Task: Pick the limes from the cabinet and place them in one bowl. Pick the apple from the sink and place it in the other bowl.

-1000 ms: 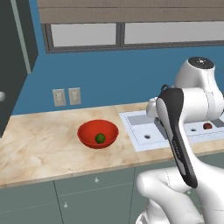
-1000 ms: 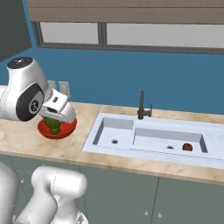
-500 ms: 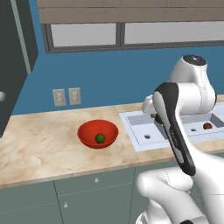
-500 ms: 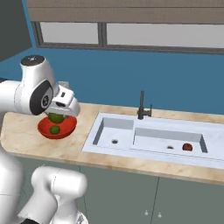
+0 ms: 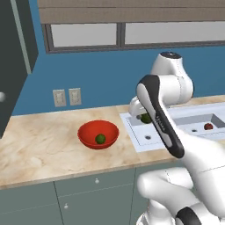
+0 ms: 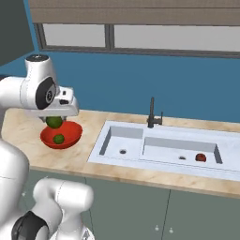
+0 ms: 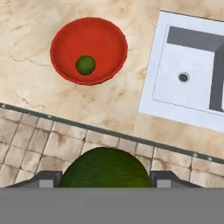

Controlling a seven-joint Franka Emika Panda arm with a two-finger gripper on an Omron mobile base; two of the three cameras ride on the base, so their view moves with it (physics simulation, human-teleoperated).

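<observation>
The gripper [image 7: 105, 177] is clamped on a lime [image 7: 105, 168], the dark green ball bulging between its two fingertips at the bottom of the hand view; in the right base view the held lime [image 6: 54, 122] hangs under the hand just above the bowl's [image 6: 61, 134] back rim, and in the left base view it shows beside the arm over the sink's [image 5: 176, 125] left end. Below the hand runs the front edge of the counter [image 7: 39, 83], with tiled floor on the near side of it. On the marbled counter, a little in from that front edge and just left of the sink [image 7: 192, 74], stands the red bowl [image 7: 89, 50] with the second lime [image 7: 85, 64] lying near its middle, slightly toward the front side. The sink is set in the counter to the right of the bowl, its left basin drain [image 7: 183, 77] in view. In the right basin, close to its right end, lies a small red thing, probably the apple [image 6: 200, 157], too small to tell more. The black faucet [image 6: 152, 114] rises at the sink's back edge between the basins. Farther back, two pale wall outlets [image 5: 67, 97] sit on the blue wall above the counter's back edge, and a window [image 6: 140, 37] runs across the wall above them. A dark cabinet [image 5: 13, 57] with a round pale knob [image 5: 2, 96] hangs at the far left.
</observation>
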